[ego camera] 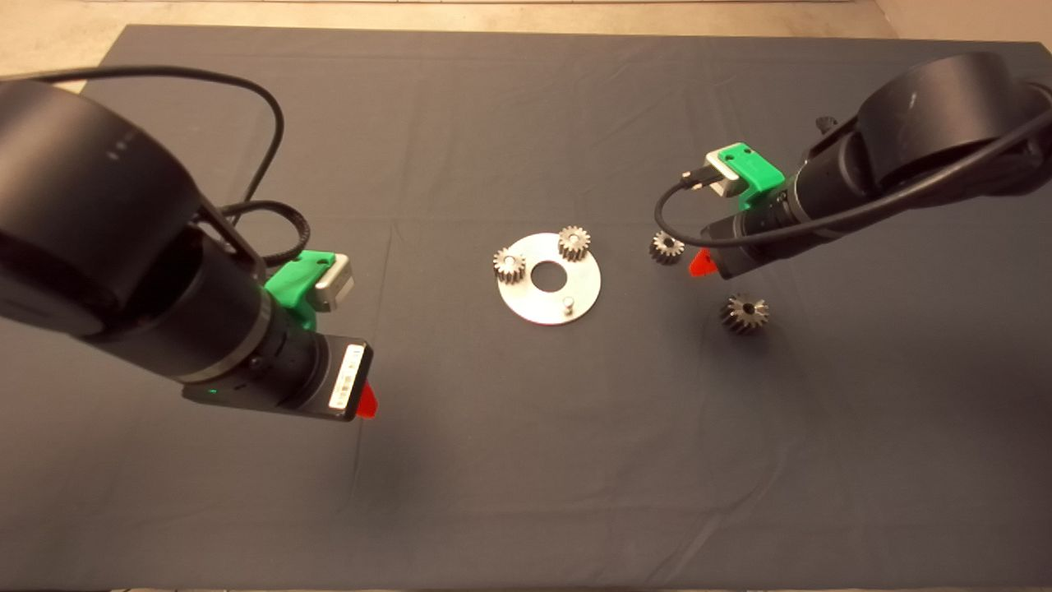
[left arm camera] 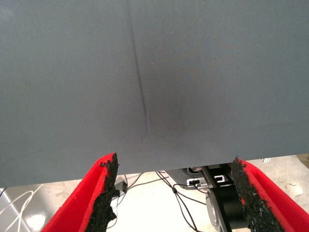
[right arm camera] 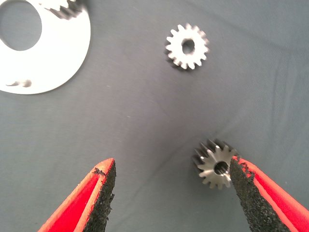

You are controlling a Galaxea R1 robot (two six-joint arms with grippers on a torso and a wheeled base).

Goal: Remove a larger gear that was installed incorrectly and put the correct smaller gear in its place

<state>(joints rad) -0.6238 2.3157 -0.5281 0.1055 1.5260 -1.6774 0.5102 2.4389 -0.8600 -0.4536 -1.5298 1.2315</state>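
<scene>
A dark-matted tabletop [ego camera: 526, 493] carries a gear job midway through, judging by how the parts lie. The left gripper [ego camera: 366, 403] hangs over bare mat well apart from the work, its fingers [left arm camera: 108, 186] spread wide and holding nothing. The right gripper [right arm camera: 171, 166] hovers low, just beside the round steel plate [ego camera: 575, 284], its fingers likewise wide open and empty.

The larger gear [ego camera: 745, 313] lies off the plate, on the mat; in the right wrist view it sits just beside one finger pad, whether touching cannot be told. The smaller gear [ego camera: 666, 247] lies flat on the mat between that plate and the right gripper. Two matching small gears [ego camera: 509, 265] sit on the plate, and a third peg [ego camera: 567, 303] stands bare.

The step in hand appears to be picking up the smaller gear. To do it well, the right gripper should first centre on that gear and not the larger one, so both pads close evenly on its teeth. It should then lift the gear level and line its bore over the bare peg, turning it so its teeth clear the neighbours as it goes down.
</scene>
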